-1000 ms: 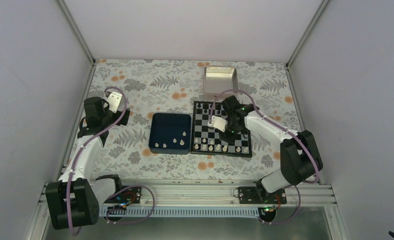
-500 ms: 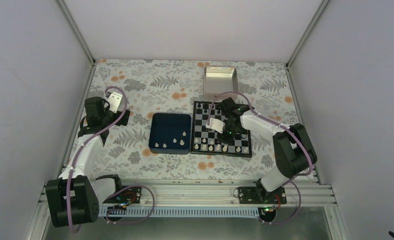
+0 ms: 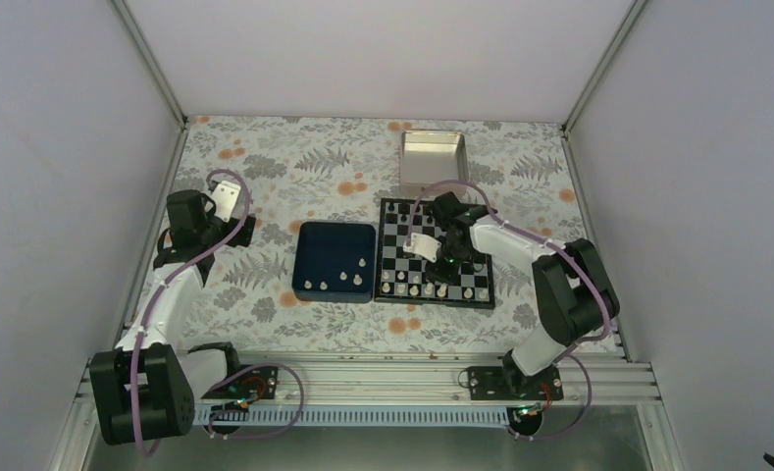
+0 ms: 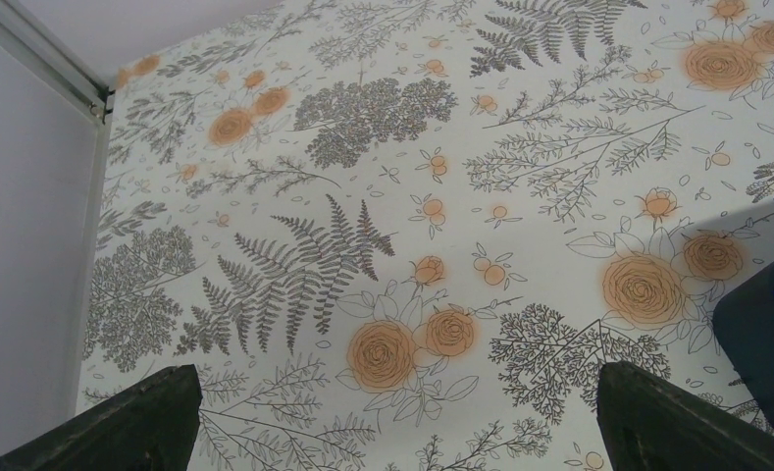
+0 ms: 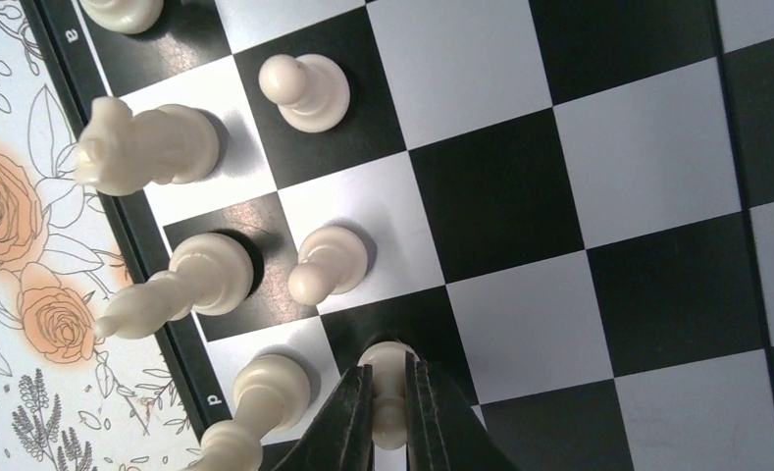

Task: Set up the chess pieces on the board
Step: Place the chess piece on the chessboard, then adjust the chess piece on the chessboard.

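Your right hand [image 5: 389, 381] is pinching a white pawn [image 5: 390, 365] over the board [image 5: 579, 186].
Its fingers are pressed onto the pawn at a dark square, just beside another pawn [image 5: 329, 265] near the board's edge. You cannot tell if it touches down. Your left hand [image 4: 397, 392] hangs spread wide over the flowered bench [image 4: 363, 196]; more white pieces [image 3: 324, 286] stand in the blue tray [image 3: 314, 240].

The light was bright and even, coming from above, and the small cream chess pieces [image 5: 309, 93] threw short, soft shadows on the black-and-white chequered board [image 5: 579, 196]. The square silver metal tin [image 3: 432, 162] showed a mild glare, while the top view was less sharp than the wrist views.
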